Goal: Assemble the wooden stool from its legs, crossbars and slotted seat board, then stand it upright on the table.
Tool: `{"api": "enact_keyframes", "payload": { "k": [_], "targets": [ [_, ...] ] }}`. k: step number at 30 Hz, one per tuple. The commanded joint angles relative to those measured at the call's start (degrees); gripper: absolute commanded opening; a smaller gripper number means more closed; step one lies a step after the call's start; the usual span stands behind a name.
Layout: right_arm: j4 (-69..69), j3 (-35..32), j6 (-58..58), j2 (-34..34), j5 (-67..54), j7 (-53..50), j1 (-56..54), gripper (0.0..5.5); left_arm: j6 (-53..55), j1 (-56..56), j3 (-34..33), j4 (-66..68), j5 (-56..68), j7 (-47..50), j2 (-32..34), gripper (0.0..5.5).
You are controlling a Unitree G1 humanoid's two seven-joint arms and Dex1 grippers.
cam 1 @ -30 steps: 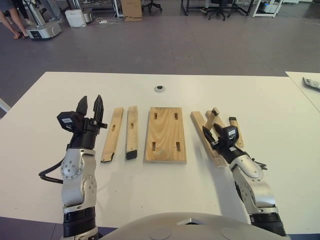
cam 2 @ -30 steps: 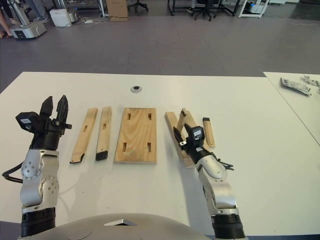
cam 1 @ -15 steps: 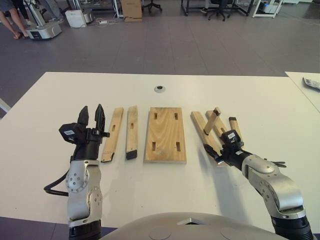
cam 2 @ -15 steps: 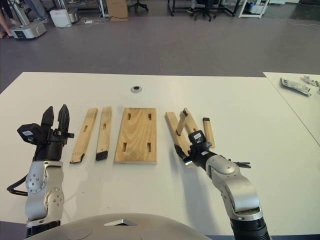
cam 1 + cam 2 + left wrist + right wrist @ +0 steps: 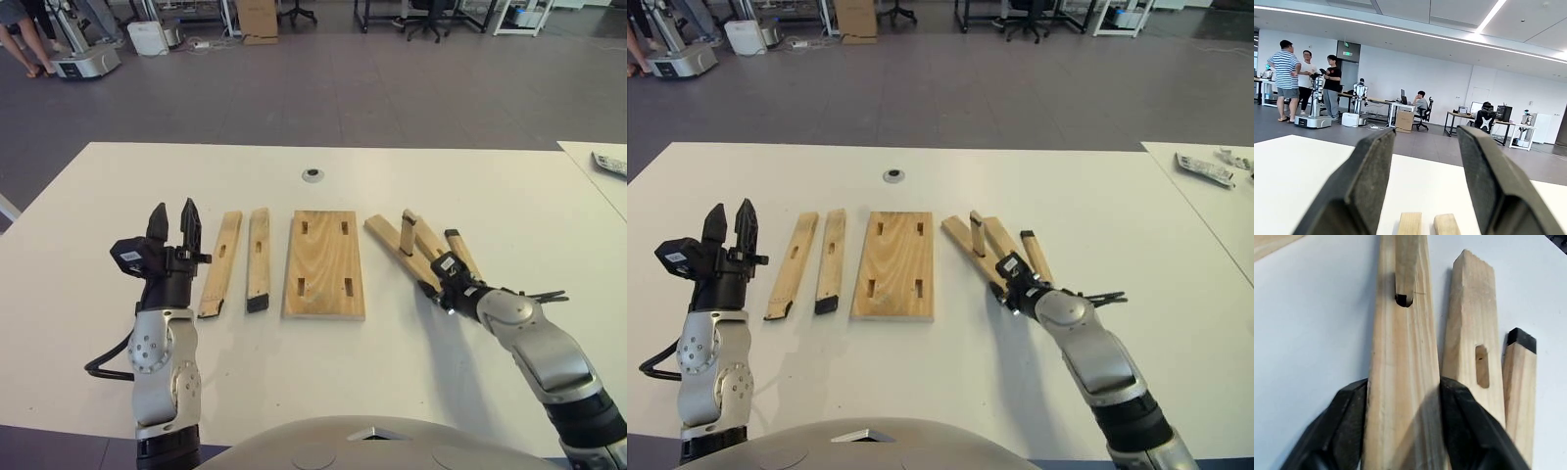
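Observation:
The slotted seat board (image 5: 323, 262) lies flat mid-table. Two legs with black feet (image 5: 220, 262) (image 5: 258, 257) lie side by side to its left. My left gripper (image 5: 173, 208) stands open, fingertips up, just left of them, holding nothing; the left wrist view shows its fingers (image 5: 1369, 186) apart above the two leg ends. Right of the board, a leg with a crossbar stub stuck upright in its slot (image 5: 395, 242) lies at an angle. My right gripper (image 5: 1403, 431) is shut on this leg's near end. Two more pieces (image 5: 1474, 342) (image 5: 1520, 382) lie beside it.
A small round grommet (image 5: 313, 175) sits in the white table (image 5: 490, 186) behind the board. A second table with small items (image 5: 612, 162) stands at the far right. The near table front is bare.
My right gripper dropped from low over the pieces onto the leg's near end and shut on it. The leg pivoted, its far end swinging left. The left arm sank slightly.

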State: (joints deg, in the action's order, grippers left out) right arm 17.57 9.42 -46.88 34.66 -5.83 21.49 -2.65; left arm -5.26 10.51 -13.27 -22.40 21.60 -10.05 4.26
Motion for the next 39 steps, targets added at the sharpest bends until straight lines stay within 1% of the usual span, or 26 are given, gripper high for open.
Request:
{"api": "enact_keyframes", "payload": {
  "k": [1, 3, 6, 8, 10, 13, 14, 15, 16, 17, 18, 20, 22, 28, 36, 39],
  "targets": [
    [-3.0, -7.9, -0.3, -5.3, -7.0, 2.0, -11.3, 2.08, 4.3, -3.5, -1.6, -0.8, 4.4, -2.4, 4.1, 2.30],
    [-3.3, -12.5, -2.3, -8.4, -13.1, 3.7, -17.3, 2.08, 7.4, -5.5, -2.5, -0.7, 8.1, -4.8, 7.1, 2.30],
    [-2.8, -18.6, -9.1, -12.8, -25.8, 6.8, -25.3, 2.07, 19.8, -8.9, -0.6, -2.6, 20.3, -11.0, 12.9, 2.30],
    [-2.8, -22.2, -13.8, -15.0, -34.2, 8.1, -28.6, 2.07, 27.1, -12.5, -0.4, -3.4, 29.8, -12.9, 15.1, 2.30],
    [-3.9, -25.7, -17.9, -16.3, -41.8, 8.9, -30.8, 2.07, 34.7, -16.9, -2.3, -2.1, 43.7, -12.5, 16.9, 2.30],
    [-5.9, -29.9, -23.5, -16.8, -51.8, 8.8, -33.0, 2.07, 42.1, -21.1, -4.6, -0.7, 61.0, -12.1, 20.0, 2.75],
    [-6.2, -30.8, -24.9, -16.7, -54.6, 8.6, -33.3, 2.07, 43.3, -22.0, -5.4, 0.0, 64.4, -11.5, 20.8, 2.97],
    [-6.4, -31.2, -26.2, -16.2, -57.0, 9.0, -33.4, 2.07, 44.3, -22.8, -6.1, 1.0, 66.7, -11.1, 21.7, 3.05],
    [-6.5, -31.4, -27.2, -15.7, -58.9, 9.1, -33.4, 2.07, 45.1, -23.3, -6.6, 1.8, 68.5, -10.6, 22.5, 3.29],
    [-6.6, -31.4, -28.2, -15.2, -60.8, 9.2, -33.2, 2.07, 46.0, -24.1, -6.8, 2.7, 70.4, -10.0, 23.3, 3.39],
    [-6.4, -31.3, -29.0, -15.0, -62.7, 9.2, -32.7, 2.07, 47.2, -25.0, -6.6, 3.5, 71.6, -9.8, 24.2, 3.69],
    [-5.5, -30.3, -30.3, -15.2, -66.3, 8.8, -31.4, 2.07, 49.3, -26.7, -5.3, 4.4, 73.9, -8.8, 25.1, 4.09],
    [-4.8, -29.4, -30.6, -15.5, -68.4, 7.9, -30.6, 2.07, 50.6, -27.8, -4.2, 4.8, 74.6, -8.2, 25.5, 4.38],
    [-2.3, -25.6, -30.1, -14.3, -72.6, 8.0, -27.2, 2.07, 52.4, -29.5, -3.0, 5.7, 74.8, -9.2, 26.0, 4.40],
    [-0.2, -21.3, -29.4, -10.9, -75.9, 12.2, -23.6, 2.07, 53.8, -30.0, -3.0, 7.4, 76.3, -10.4, 25.5, 4.40],
    [-0.5, -20.7, -28.2, -10.5, -76.1, 12.1, -23.2, 2.07, 54.5, -29.4, -3.1, 7.2, 76.6, -11.6, 25.7, 3.83]
  ]
}}
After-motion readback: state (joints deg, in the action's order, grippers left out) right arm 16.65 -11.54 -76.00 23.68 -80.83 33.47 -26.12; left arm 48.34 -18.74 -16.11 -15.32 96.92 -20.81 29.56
